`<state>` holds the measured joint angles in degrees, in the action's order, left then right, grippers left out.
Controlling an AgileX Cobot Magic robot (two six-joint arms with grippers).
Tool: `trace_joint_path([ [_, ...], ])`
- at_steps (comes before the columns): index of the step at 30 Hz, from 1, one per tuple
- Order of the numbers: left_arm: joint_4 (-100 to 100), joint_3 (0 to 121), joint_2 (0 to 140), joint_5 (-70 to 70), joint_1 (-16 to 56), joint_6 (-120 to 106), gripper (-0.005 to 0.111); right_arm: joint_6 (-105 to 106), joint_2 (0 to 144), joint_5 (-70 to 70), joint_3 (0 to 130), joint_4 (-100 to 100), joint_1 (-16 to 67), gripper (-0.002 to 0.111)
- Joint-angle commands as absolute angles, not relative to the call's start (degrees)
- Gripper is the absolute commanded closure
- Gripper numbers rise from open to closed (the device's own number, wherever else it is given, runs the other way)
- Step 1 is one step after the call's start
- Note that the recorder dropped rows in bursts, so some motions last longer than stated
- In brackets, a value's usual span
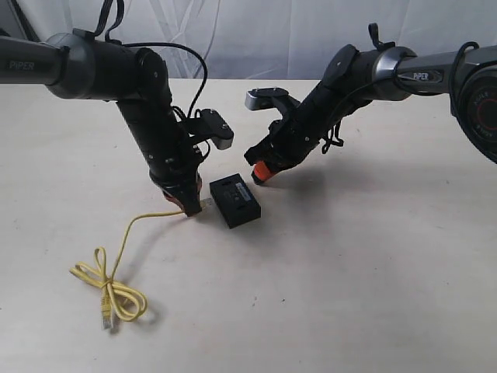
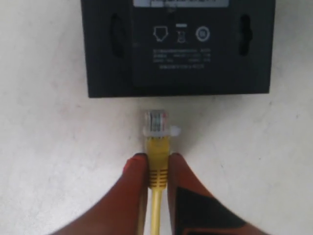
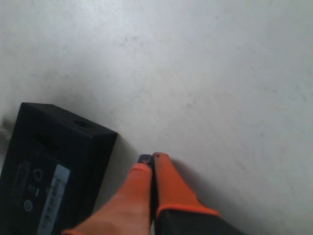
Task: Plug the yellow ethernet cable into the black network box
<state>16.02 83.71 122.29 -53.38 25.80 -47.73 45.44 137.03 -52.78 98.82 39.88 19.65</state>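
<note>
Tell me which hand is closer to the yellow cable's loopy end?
Left. Its fingers pinch the thin yellow cord's other end; right fingers sit past the flat black box.

- black network box (image 2: 105,73): far side cut off by the left wrist picture's edge; its printed text (image 2: 178,61) (small, pale) is too blurred to read.
- yellow ethernet cable (image 1: 124,233): the free plug (image 1: 105,318), at the box's 8 o'clock in the exterior view, is too small for detail.

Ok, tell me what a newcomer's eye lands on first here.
The bright yellow ethernet cable stands out: the left hand pinches it just behind its clear plug, which points at the black network box across a small gap, not yet in. Its slack lies looped on the pale table at the exterior view's lower left. The right hand, shut and empty, sits close by the box's other side.
</note>
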Motion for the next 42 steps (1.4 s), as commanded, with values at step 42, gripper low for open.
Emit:
trace_joint_path([
  [42, 20.1, 85.1, 123.5, -55.0, 26.5, -45.1, 0.107, 45.1, 137.5, -55.8, 98.6, 38.1, 19.4, 0.109],
])
